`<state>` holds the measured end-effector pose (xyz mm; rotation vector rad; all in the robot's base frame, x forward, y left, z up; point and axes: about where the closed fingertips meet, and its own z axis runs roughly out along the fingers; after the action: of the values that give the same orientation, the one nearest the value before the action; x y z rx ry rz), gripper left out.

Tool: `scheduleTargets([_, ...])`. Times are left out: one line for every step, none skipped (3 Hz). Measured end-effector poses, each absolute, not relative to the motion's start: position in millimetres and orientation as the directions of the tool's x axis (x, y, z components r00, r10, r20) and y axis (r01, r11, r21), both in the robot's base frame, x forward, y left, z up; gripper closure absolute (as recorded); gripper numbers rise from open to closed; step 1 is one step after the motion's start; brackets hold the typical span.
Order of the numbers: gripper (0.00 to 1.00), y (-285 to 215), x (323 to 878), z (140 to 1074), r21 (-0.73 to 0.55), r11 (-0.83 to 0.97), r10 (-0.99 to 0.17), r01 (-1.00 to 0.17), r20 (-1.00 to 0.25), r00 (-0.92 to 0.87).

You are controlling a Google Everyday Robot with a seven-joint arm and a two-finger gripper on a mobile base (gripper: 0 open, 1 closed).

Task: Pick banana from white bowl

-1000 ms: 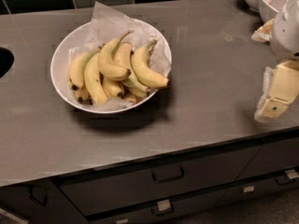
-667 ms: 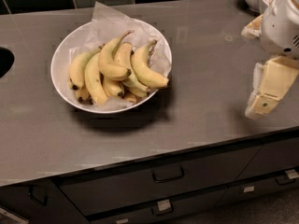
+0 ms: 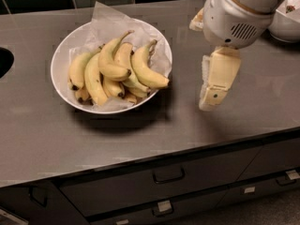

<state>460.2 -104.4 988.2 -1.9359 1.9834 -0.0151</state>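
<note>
Tabletop, grey and matte, runs beneath a dark tiled wall, with drawers under its front edge. The white bowl, lined with paper, sits left of centre. The banana lies on top of the pile inside it, stem pointing up. The pincer hangs to the right of the white bowl and apart from it; it is open. A second bowl stands at the far right.

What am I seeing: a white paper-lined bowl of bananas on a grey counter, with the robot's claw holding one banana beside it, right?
Not quite. In the camera view the claw holds nothing; it hangs over the grey counter beside the white bowl, on the picture's right side. The curved top banana and the other bananas all lie in the bowl.
</note>
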Motion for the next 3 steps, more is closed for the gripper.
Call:
scheduleTargets([0.00,-104.2,460.2,988.2,-0.260,0.057,-0.968,-0.964,-0.252,0.011])
scheduleTargets([0.00,-91.6,459.8,990.5,-0.274,0.030,-0.965,-0.961,-0.258,0.044])
scheduleTargets([0.00,-49.9,457.7,999.5,-0.304,-0.041,-0.952,-0.952,-0.278,0.129])
